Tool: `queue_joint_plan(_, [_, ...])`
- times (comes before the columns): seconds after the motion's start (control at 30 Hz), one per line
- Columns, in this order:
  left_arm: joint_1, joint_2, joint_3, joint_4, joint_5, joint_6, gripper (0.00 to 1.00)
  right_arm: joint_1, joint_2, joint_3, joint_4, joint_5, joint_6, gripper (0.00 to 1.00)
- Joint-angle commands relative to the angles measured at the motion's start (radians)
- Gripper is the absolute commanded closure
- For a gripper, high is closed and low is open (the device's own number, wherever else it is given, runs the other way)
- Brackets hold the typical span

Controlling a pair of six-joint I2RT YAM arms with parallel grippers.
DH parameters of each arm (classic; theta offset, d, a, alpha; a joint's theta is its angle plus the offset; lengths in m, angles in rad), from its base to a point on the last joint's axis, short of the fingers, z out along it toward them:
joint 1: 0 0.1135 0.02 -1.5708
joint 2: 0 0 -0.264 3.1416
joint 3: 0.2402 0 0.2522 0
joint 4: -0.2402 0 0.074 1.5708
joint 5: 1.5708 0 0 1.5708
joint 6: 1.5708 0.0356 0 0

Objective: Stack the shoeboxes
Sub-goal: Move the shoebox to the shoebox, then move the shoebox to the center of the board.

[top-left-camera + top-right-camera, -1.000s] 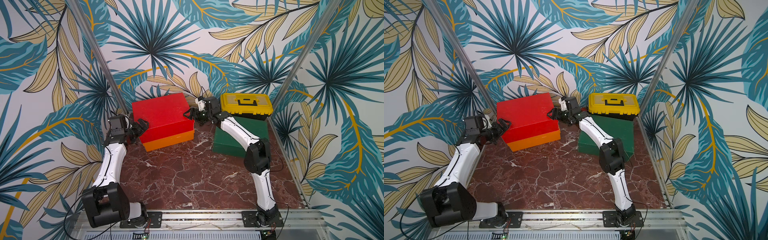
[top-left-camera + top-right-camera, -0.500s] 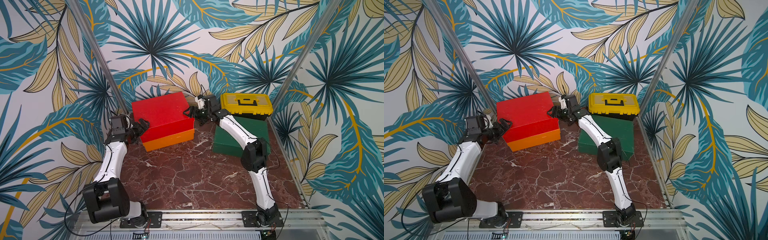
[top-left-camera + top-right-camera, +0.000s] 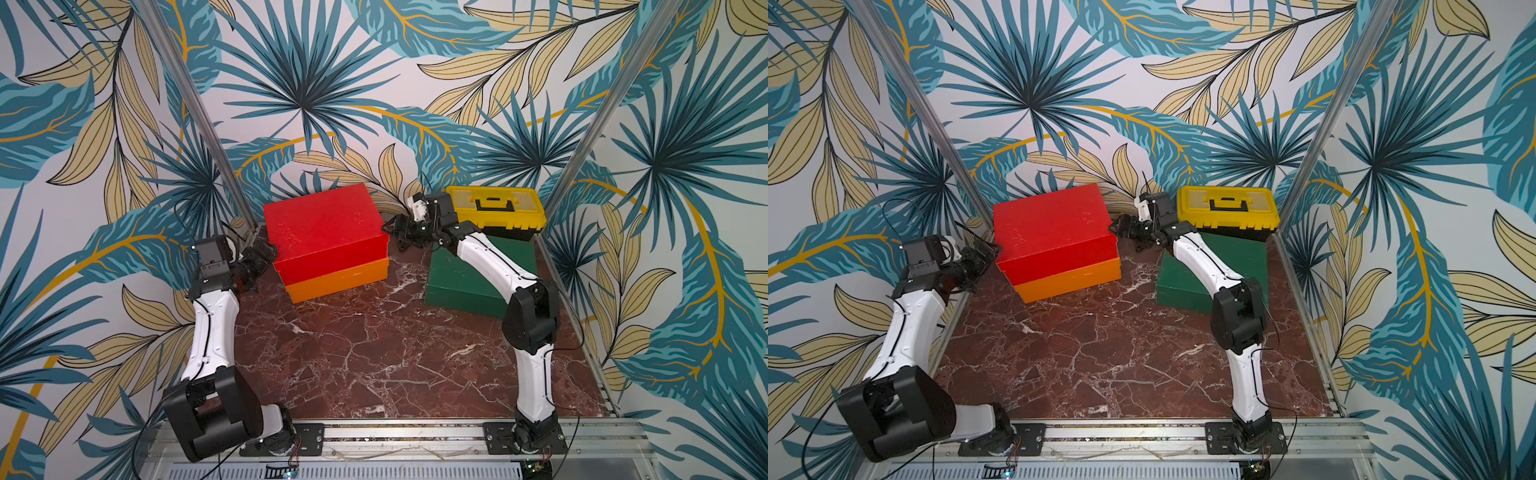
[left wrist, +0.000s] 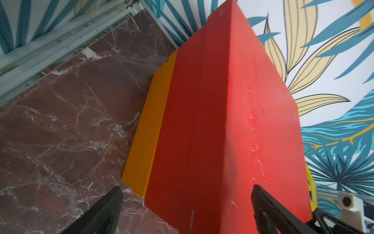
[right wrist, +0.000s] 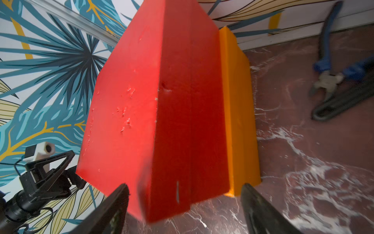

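- Looking down in both top views, you find the red shoebox [image 3: 324, 224] stacked on the orange shoebox [image 3: 340, 280] at the far left of the desk [image 3: 374, 353], with the orange side showing beneath it.
- The green shoebox [image 3: 461, 274] lies well apart on the right, flat on the desk, with the yellow-lidded toolbox [image 3: 494, 208] at its far end.
- Your left tool [image 3: 266, 253] is released, its fingers [image 4: 109, 202] spread wide just beside the red shoebox's left end.
- Your right tool [image 3: 392, 232] is released too, at the opposite end, with its fingers [image 5: 117, 198] splayed astride the corner of the stack.
- Pale specks on the red lid look like scuffs rather than lettering, though the blur leaves you unsure.
- Blue-handled pliers [image 5: 325, 81] lie on the desk near the wall, seen from the right wrist.
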Motion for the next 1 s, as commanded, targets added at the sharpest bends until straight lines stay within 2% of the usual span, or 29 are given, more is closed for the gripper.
queue_joint_plan(0.0, [0.001, -0.108, -0.021, -0.018, -0.034, 0.013, 0.0, -0.013, -0.119, -0.074, 0.064, -0.006, -0.017, 0.12])
queue_joint_plan(0.13, [0.002, -0.213, -0.047, -0.05, -0.047, 0.013, 0.0, -0.051, -0.246, -0.188, 0.051, 0.027, -0.025, 0.12])
queue_joint_plan(0.23, [-0.028, -0.334, -0.084, -0.091, -0.018, 0.015, 0.0, -0.116, -0.401, -0.354, 0.026, 0.055, -0.012, 0.12])
queue_joint_plan(0.27, [-0.078, -0.381, -0.11, -0.09, -0.043, 0.011, 0.0, -0.147, -0.472, -0.444, 0.042, 0.069, -0.001, 0.12])
queue_joint_plan(0.33, [-0.248, -0.448, -0.148, -0.089, -0.143, 0.005, 0.0, -0.211, -0.614, -0.611, 0.072, 0.123, 0.018, 0.1])
queue_joint_plan(0.43, [-0.578, -0.458, -0.168, -0.079, -0.35, -0.013, 0.0, -0.295, -0.828, -0.809, 0.055, 0.268, 0.019, 0.04])
queue_joint_plan(0.5, [-0.775, -0.423, -0.189, -0.022, -0.454, -0.049, 0.0, -0.339, -0.952, -0.882, 0.006, 0.345, 0.015, 0.02])
queue_joint_plan(0.57, [-0.929, -0.352, -0.2, 0.051, -0.529, -0.079, 0.0, -0.368, -1.045, -0.922, -0.057, 0.419, 0.011, 0.01])
queue_joint_plan(0.7, [-1.138, -0.1, -0.121, 0.14, -0.583, -0.093, 0.0, -0.43, -1.159, -0.995, -0.128, 0.466, 0.014, 0.01])
queue_joint_plan(0.8, [-1.211, 0.062, -0.024, 0.145, -0.619, -0.097, 0.0, -0.483, -1.192, -1.038, -0.174, 0.459, 0.009, 0.01])
queue_joint_plan(0.97, [-1.216, 0.213, 0.04, 0.218, -0.588, -0.115, 0.0, -0.586, -1.25, -1.118, -0.226, 0.49, -0.01, 0.01])
